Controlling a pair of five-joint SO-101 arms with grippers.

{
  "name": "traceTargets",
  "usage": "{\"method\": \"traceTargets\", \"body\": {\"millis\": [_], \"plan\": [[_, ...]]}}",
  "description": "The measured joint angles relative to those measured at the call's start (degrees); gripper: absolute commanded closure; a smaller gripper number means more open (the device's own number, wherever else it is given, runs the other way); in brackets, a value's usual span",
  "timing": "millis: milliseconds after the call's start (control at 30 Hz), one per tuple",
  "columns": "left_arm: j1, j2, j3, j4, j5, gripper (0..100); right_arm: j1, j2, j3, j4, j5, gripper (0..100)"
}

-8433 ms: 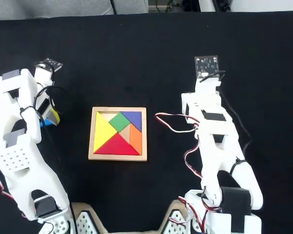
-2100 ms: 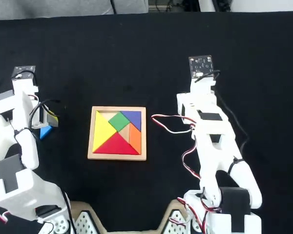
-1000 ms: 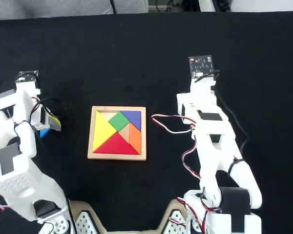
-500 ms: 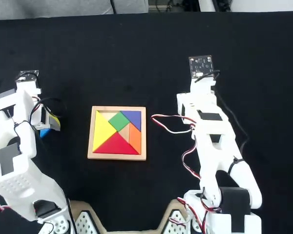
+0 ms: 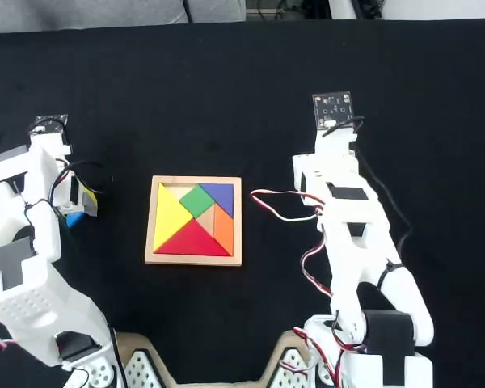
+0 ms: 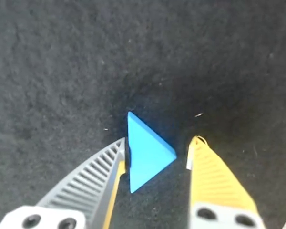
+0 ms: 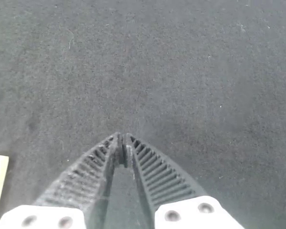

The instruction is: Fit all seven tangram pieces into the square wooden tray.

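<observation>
One blue triangle (image 5: 74, 217) out — left of the tray (image 5: 195, 261).
Left end effector (image 6: 159, 141) straddles it, jaws spread; right end effector (image 7: 122, 137) closed, empty.

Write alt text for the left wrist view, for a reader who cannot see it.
A small blue triangle piece sits between the open fingers of the left pincer, over black cloth. The grey finger touches one edge; the yellow finger stands slightly apart.

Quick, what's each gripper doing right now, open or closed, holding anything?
Left gripper: open around the blue triangle, not clamped on it.
Right gripper: closed, holding nothing.
</observation>
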Motion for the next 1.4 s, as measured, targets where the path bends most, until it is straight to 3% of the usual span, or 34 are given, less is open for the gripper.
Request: {"method": "traceTargets", "body": {"millis": [633,867,1400], "plan": [[0.0,0.2,-0.6,1.1,-3.0,80,0.0,0.0,0.0,0.0,0.0,98.7],[0.1,0.2,-0.6,1.1,-3.0,94,0.0,0.0,0.0,0.0,0.0,98.7],[1.5,-0.6,-1.4,2.6,-3.3,94,0.0,0.0,0.0,0.0,0.0,98.7]]}}
